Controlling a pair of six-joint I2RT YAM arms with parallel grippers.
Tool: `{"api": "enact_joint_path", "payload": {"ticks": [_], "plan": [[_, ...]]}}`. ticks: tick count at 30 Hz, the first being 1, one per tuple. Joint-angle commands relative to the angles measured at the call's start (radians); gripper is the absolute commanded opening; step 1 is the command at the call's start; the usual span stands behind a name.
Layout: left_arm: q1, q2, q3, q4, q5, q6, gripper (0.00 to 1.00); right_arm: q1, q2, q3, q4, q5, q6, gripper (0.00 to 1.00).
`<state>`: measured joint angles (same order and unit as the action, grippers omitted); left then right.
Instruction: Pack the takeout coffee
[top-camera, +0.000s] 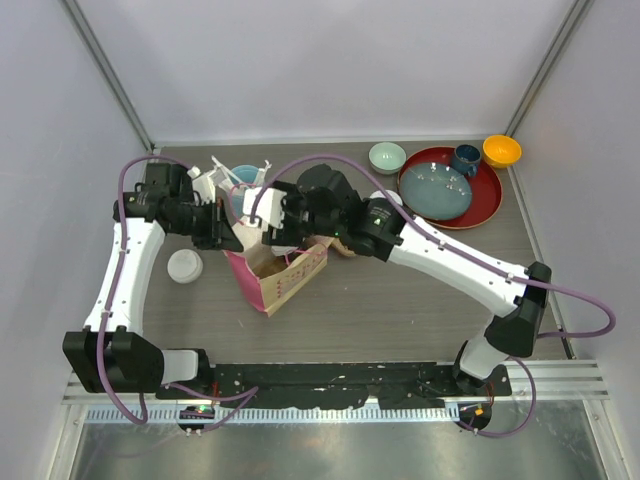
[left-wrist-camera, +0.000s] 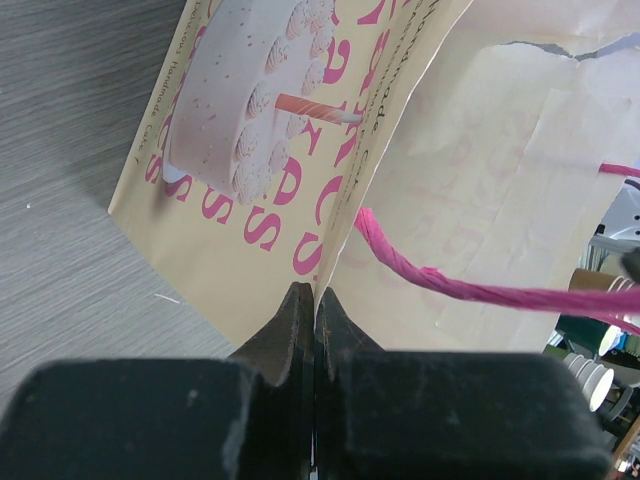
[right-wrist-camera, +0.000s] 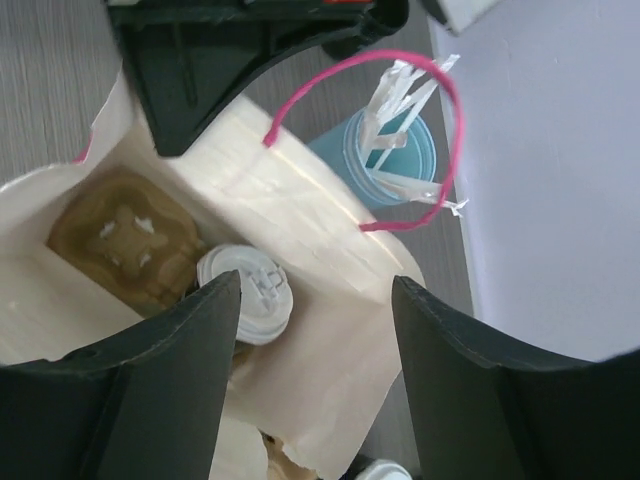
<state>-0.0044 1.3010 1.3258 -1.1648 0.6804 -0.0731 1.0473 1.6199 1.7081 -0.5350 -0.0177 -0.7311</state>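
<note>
Cup (right-wrist-camera: 245, 292) sits inside bag (right-wrist-camera: 310, 230); right pincer (right-wrist-camera: 312, 290) wide above it; left pincer (left-wrist-camera: 314, 300) pinches bag edge.

First lidded cup (right-wrist-camera: 245, 290) upright inside the paper bag (right-wrist-camera: 300, 215); second lidded cup (top-camera: 185, 266) upright on the table (top-camera: 400, 305).

Cream paper bag (left-wrist-camera: 250, 150) printed with pink lettering and a white cake; pink twisted handle (right-wrist-camera: 459, 130); white lid on coffee cup (right-wrist-camera: 250, 290); light-blue cup (right-wrist-camera: 395, 160); grey streaked worktop (top-camera: 400, 310).
</note>
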Motion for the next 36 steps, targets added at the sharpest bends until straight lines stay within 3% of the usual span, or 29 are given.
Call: {"api": "enact_joint_path", "payload": {"ticks": [1, 7, 17, 20, 26, 32, 36], "plan": [[-0.002, 0.003, 0.029, -0.030, -0.027, 0.035, 0.00, -0.050, -0.078, -0.004, 0.225, -0.068, 0.205, 0.69], [-0.002, 0.011, 0.024, -0.030, -0.018, 0.035, 0.00, -0.075, -0.117, 0.018, 0.270, -0.048, 0.369, 0.78], [-0.002, 0.004, 0.024, -0.027, -0.016, 0.035, 0.00, -0.191, -0.153, 0.100, 0.208, 0.143, 0.692, 0.81], [0.000, 0.003, 0.023, -0.026, -0.016, 0.035, 0.00, -0.272, -0.172, 0.099, 0.172, 0.238, 0.771, 0.84], [0.000, -0.002, 0.018, -0.024, -0.010, 0.036, 0.00, -0.516, -0.190, 0.032, 0.040, 0.272, 0.874, 0.85], [0.000, -0.003, 0.016, -0.022, -0.021, 0.039, 0.00, -0.740, -0.178, -0.102, 0.009, 0.193, 0.938, 0.85], [-0.002, -0.003, 0.019, -0.021, -0.021, 0.041, 0.00, -0.820, -0.131, -0.146, 0.000, 0.095, 0.967, 0.81]]}}
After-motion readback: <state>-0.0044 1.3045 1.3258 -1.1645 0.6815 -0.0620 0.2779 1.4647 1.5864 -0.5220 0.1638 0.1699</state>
